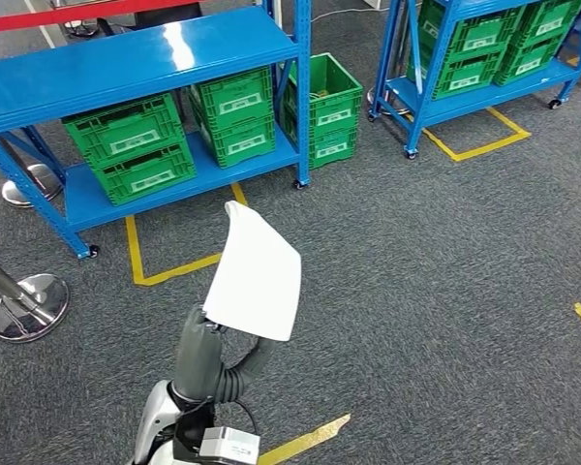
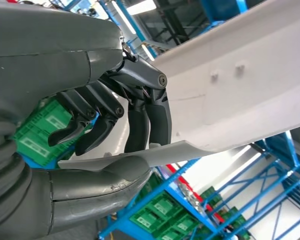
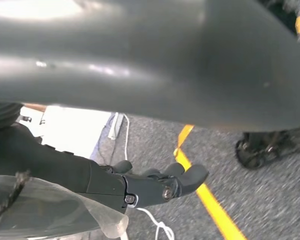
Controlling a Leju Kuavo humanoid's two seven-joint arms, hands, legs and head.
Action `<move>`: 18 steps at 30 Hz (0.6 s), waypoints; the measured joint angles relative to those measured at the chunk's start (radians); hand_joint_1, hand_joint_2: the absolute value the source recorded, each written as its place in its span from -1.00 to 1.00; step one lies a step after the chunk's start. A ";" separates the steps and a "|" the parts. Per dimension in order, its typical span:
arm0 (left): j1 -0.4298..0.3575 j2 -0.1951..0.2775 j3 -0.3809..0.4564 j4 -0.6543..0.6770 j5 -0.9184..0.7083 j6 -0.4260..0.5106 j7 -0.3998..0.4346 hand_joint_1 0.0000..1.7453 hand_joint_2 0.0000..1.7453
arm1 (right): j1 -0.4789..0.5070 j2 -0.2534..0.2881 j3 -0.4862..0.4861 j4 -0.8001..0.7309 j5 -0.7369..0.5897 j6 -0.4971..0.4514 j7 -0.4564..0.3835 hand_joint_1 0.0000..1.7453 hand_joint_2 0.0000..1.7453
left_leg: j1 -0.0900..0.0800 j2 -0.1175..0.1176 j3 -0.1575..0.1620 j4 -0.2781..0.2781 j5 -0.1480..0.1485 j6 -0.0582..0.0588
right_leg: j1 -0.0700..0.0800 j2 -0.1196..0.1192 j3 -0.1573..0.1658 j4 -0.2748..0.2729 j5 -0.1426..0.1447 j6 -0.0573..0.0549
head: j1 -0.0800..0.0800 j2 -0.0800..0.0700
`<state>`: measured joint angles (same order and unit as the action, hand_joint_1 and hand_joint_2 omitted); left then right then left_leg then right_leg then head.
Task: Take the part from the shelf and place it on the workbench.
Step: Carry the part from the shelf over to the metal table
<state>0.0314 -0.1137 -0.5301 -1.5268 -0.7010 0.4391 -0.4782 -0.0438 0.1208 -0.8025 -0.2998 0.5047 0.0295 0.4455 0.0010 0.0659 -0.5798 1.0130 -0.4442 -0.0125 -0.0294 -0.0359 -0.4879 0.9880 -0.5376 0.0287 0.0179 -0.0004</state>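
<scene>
White, flat, panel-shaped plastic part (image 1: 255, 273) was held up above the grey carpet floor (image 1: 434, 291), pinched along its lower edge between the left hand's (image 1: 199, 354) thumb and dark fingers (image 2: 148, 120). Blue metal shelf (image 1: 137, 58) with green plastic crates (image 1: 134, 145) stood beyond it. Right hand (image 3: 141, 187) hung over the floor, fingers extended and loosely together, holding nothing.

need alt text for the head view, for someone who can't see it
The robot's left hand holds up a flat white part over grey carpet marked with yellow tape lines. Behind it stands a blue shelf with green crates on its lower level, and a second blue shelf with more crates stands at the far right.
</scene>
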 joint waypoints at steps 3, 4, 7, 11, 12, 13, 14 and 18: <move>0.002 0.002 0.000 0.001 0.001 0.000 -0.001 1.00 1.00 | 0.003 0.000 -0.006 0.000 0.004 -0.001 0.001 -1.00 -1.00 | 0.004 -0.044 -0.046 0.134 -0.108 -0.010 | 0.007 0.012 -0.019 -0.001 0.018 -0.027 | -0.004 0.000; 0.003 0.003 0.001 0.002 0.005 -0.002 -0.002 1.00 1.00 | 0.003 0.000 -0.007 0.000 0.006 -0.002 0.000 -1.00 -1.00 | 0.004 -0.050 -0.065 0.199 -0.146 -0.009 | 0.011 0.017 -0.025 0.000 0.024 -0.032 | -0.004 0.000; 0.006 0.004 0.001 0.006 0.025 -0.013 -0.006 1.00 1.00 | 0.005 0.000 -0.012 0.000 0.015 -0.001 -0.001 -1.00 -1.00 | 0.000 -0.055 -0.057 0.251 -0.150 0.007 | 0.025 0.040 -0.039 0.002 0.041 -0.038 | -0.004 0.000; 0.008 0.003 0.004 0.009 0.039 -0.018 -0.008 1.00 1.00 | 0.004 0.009 -0.021 -0.001 0.025 -0.006 -0.002 -1.00 -1.00 | -0.015 -0.114 0.069 0.027 -0.048 0.054 | 0.030 0.069 -0.054 0.005 0.056 -0.034 | 0.001 0.000; 0.009 0.002 0.006 0.009 0.041 -0.018 -0.009 1.00 1.00 | 0.003 0.012 -0.023 -0.001 0.027 -0.007 -0.005 -1.00 -1.00 | -0.018 -0.125 0.077 0.005 -0.046 0.059 | 0.026 0.075 -0.061 0.006 0.062 -0.028 | 0.001 0.000; 0.010 0.001 0.007 0.010 0.042 -0.018 -0.009 1.00 1.00 | 0.001 0.012 -0.024 -0.001 0.029 -0.007 -0.008 -1.00 -1.00 | -0.020 -0.124 0.079 -0.006 -0.045 0.058 | 0.023 0.082 -0.067 0.005 0.067 -0.021 | 0.000 0.000; 0.010 0.000 0.009 0.011 0.042 -0.018 -0.010 1.00 1.00 | 0.001 0.012 -0.026 -0.001 0.030 -0.006 -0.009 -1.00 -1.00 | -0.018 -0.117 0.082 -0.021 -0.044 0.057 | 0.021 0.087 -0.072 0.006 0.070 -0.016 | -0.003 0.000; 0.011 -0.006 0.014 0.012 0.044 -0.020 -0.011 1.00 1.00 | 0.002 0.011 -0.032 -0.002 0.038 -0.005 -0.008 -1.00 -1.00 | -0.006 -0.082 0.087 -0.061 -0.031 0.056 | 0.021 0.058 -0.142 0.123 -0.001 0.003 | 0.005 0.000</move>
<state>0.0420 -0.1198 -0.5158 -1.5144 -0.6567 0.4192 -0.4894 -0.0416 0.1315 -0.8346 -0.3015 0.5422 0.0243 0.4378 -0.0047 -0.0163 -0.4927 0.9519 -0.4750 0.0439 -0.0086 0.0223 -0.6295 1.1113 -0.5382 0.0320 0.0234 -0.0004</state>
